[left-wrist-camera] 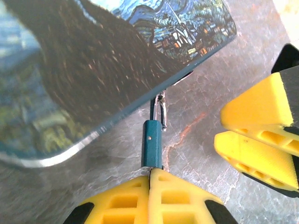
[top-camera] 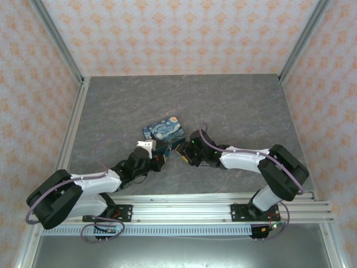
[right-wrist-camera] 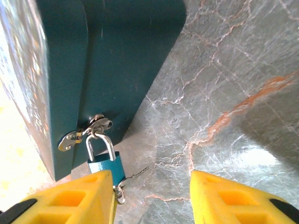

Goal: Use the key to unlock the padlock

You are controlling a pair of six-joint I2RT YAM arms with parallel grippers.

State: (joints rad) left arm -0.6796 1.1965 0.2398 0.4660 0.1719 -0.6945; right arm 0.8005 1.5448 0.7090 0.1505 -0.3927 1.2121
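Two grippers on the job, one loaded. The left gripper (left-wrist-camera: 150, 179) is clenched on the key at the lower end of the padlock (right-wrist-camera: 106, 164), fingers pressed flat together, with the teal body sticking out above them. The padlock hangs by its shackle from the hasp (right-wrist-camera: 88, 130) on the side of the painted box (right-wrist-camera: 126, 56), low against the grey table (right-wrist-camera: 233, 93), and the shackle's free end is out of the body, so it's already unlocked. The right gripper (right-wrist-camera: 150, 186) is released and empty. Its jaws are wide apart, one finger just beside the padlock body and the other well off over bare table. The right wrist view shows a thin metal sliver, probably a key (right-wrist-camera: 135, 175), poking out by the padlock's lower corner, with a small ring (right-wrist-camera: 120, 193) under it. It's too small to tell whether it's in the keyway or just dangling. My read of the step: lock is open, key in the left gripper. Next move is for the left gripper to move while the right stays put. The key is thin and tight to the lock, so the left needs a firm hold.
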